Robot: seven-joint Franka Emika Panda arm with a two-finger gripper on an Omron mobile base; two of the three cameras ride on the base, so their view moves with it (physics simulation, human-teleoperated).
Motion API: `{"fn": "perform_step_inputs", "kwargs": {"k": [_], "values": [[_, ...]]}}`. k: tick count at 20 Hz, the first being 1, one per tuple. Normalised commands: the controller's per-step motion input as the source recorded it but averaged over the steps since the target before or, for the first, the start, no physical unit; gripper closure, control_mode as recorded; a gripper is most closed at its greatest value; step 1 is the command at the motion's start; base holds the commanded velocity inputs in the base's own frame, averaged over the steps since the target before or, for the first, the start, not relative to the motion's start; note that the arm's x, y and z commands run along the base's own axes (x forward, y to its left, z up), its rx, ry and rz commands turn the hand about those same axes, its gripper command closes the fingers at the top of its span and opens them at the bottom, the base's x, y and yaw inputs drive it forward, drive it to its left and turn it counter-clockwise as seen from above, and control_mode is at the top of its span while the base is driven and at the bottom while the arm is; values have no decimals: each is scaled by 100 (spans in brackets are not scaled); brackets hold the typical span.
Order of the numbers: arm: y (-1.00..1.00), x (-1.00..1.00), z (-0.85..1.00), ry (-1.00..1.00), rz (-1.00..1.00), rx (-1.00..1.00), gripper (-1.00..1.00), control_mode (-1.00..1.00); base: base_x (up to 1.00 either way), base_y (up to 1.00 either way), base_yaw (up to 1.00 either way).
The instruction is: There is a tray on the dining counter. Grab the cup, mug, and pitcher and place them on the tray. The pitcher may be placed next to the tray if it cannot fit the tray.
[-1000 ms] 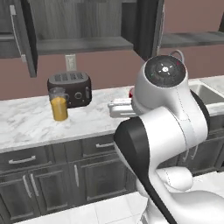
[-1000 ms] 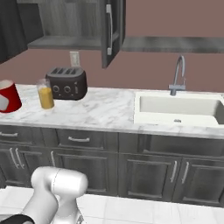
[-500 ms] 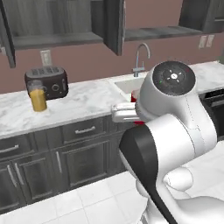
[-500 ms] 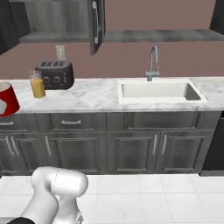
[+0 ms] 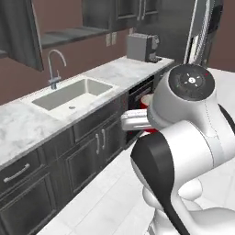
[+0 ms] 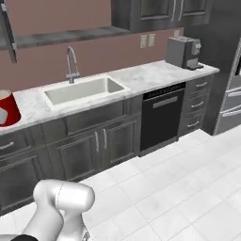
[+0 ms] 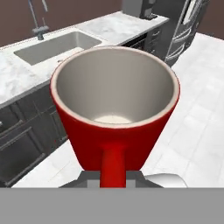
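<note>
Mug (image 5: pixel 146 102), glossy red, peeks out beside the rounded white arm in the left base view; right base view catches its red wall (image 6: pixel 8 108) at the left edge, before the veined marble surface (image 6: pixel 141 77); hand view: jaws clamped on its handle, pale round bowl (image 7: pixel 114 103) directly ahead, upright.

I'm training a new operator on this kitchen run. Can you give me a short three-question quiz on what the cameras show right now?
1. True or false: the mug is empty inside.
2. What sits on the far end of the worktop, past the sink? A) a toaster B) a coffee machine C) a kettle
3. Fill in: in the hand view the mug's handle points toward the ____ of the picture.

Key: 1 true; 2 B; 3 bottom. The mug is carried upright above the floor, handle toward the hand.
</note>
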Motion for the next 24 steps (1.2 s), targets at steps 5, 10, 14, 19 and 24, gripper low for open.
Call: {"fn": "perform_step_inputs", "kwargs": {"k": [5, 10, 14, 19, 24], "values": [[0, 0, 0, 0, 0, 0, 100, 100, -27, -17, -85], [0, 0, 0, 0, 0, 0, 100, 100, -28, -23, -83], [0, 0, 0, 0, 0, 0, 100, 100, -30, -29, -81], [0, 0, 0, 0, 0, 0, 100, 100, -37, -39, -71], [0, 0, 0, 0, 0, 0, 100, 100, -22, -73, -13]]}}
